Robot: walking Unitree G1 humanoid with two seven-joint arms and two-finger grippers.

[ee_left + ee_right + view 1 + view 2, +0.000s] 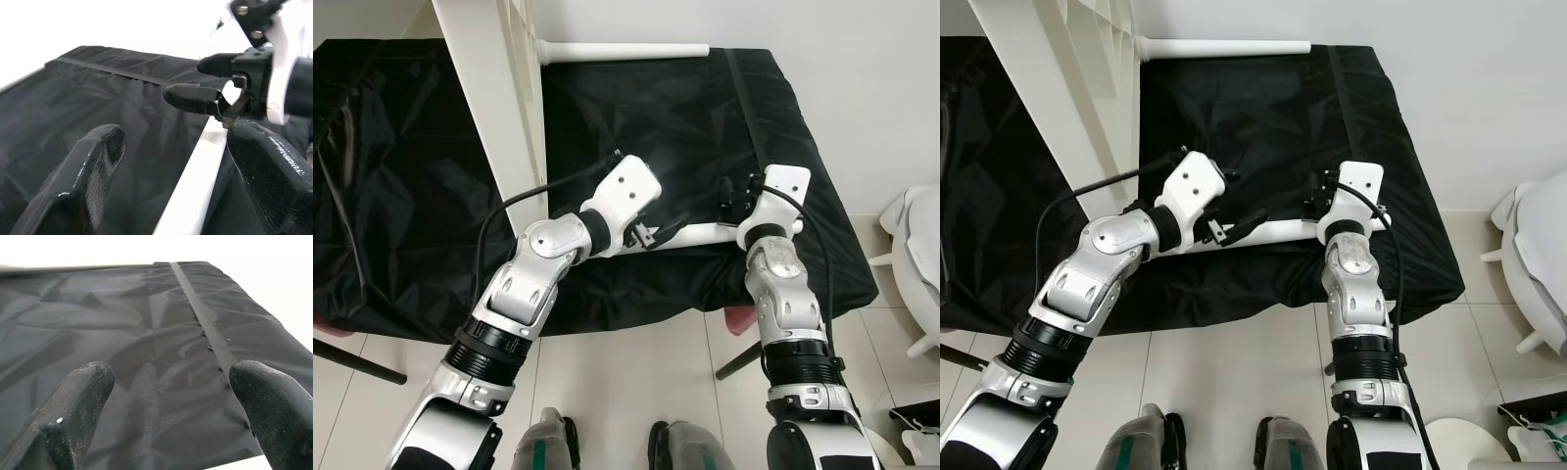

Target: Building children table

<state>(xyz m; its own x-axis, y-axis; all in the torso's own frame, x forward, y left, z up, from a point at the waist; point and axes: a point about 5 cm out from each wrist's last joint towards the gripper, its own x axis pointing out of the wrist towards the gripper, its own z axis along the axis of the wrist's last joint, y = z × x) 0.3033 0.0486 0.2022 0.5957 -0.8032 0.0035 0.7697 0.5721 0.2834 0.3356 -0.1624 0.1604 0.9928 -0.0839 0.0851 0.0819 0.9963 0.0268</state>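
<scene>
Table leg (705,233), a white round rod, lies along the near edge of the black cloth (656,127), running left to right under the two arms. It looks set with its left end at the white panel's corner so it can be joined there as a table leg. The left gripper (658,232) sits at about the rod's middle with its fingers (88,176) spread wide; in its wrist view the rod passes between them, close to one finger, not yet pinched. That placement reads as lining up for a grasp. The right gripper (736,191) hovers over the cloth just past the rod's far side, near its right end, its fingers (83,391) also spread, with nothing between them but fabric; it seems to be waiting to steady or take that end.

A second white leg (626,50) lies at the far edge of the cloth, well apart from the arms, its flared end toward the left. To the left of both, a tall white slatted panel (499,117) stands upright and crosses the cloth from the far side toward the near side; it is probably another part of the furniture, kept within reach.

The cloth covers a raised surface and hangs over its near edge. Below is pale tiled floor (626,372), a white wall (862,78) stands beyond, and a white moulded object (915,255) sits at the far right.
</scene>
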